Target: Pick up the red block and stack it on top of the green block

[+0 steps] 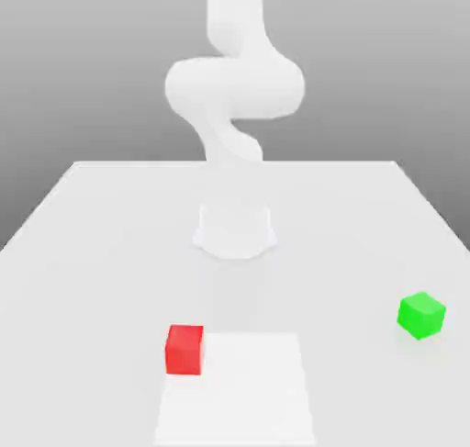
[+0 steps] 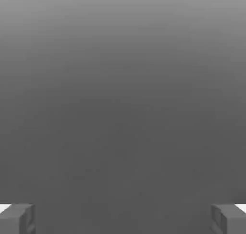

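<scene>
At exterior view's top, arm (image 1: 236,78) cropped

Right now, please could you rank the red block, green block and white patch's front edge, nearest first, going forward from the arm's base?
1. Green block, exterior view's right.
2. Red block, exterior view's left.
3. Patch's front edge, bottom centre.
</scene>
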### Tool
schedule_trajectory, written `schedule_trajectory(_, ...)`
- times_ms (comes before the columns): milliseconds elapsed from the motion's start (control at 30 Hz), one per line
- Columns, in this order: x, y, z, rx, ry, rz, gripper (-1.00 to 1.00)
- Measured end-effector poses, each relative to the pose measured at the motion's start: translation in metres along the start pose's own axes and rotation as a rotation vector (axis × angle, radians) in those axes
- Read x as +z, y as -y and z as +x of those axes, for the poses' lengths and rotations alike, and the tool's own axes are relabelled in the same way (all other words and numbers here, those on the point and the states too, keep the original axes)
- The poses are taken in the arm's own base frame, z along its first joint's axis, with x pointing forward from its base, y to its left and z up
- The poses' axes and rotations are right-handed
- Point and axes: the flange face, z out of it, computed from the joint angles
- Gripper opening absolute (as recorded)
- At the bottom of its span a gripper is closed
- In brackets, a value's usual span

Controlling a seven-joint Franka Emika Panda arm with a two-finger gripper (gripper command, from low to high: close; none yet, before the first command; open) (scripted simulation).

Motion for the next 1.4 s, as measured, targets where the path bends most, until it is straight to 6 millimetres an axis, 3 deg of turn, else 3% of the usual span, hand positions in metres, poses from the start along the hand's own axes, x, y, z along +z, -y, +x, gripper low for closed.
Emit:
schedule_trajectory(100, 0.077, -0.030, -0.003, 0.021, 0.099, -0.063, 0.00)
schedule_trajectory(233, 0.167, -0.075, -0.025, 0.039, 0.213, -0.158, 0.00)
schedule_trajectory(400, 0.258, -0.147, -0.075, 0.049, 0.338, -0.303, 0.00)
schedule_trajectory(533, 0.312, -0.222, -0.130, 0.044, 0.425, -0.454, 0.00)
schedule_trajectory(600, 0.325, -0.258, -0.151, 0.045, 0.451, -0.523, 0.00)
schedule_trajectory(633, 0.330, -0.265, -0.157, 0.042, 0.457, -0.535, 0.00)
schedule_trajectory(967, 0.373, -0.297, -0.185, 0.033, 0.463, -0.547, 0.00)
schedule_trajectory(1000, 0.377, -0.300, -0.189, 0.035, 0.464, -0.548, -1.00)
schedule_trajectory(1233, 0.378, -0.301, -0.190, 0.035, 0.465, -0.548, -1.00)
schedule_trajectory(1400, 0.360, -0.286, -0.175, 0.031, 0.460, -0.544, -1.00)
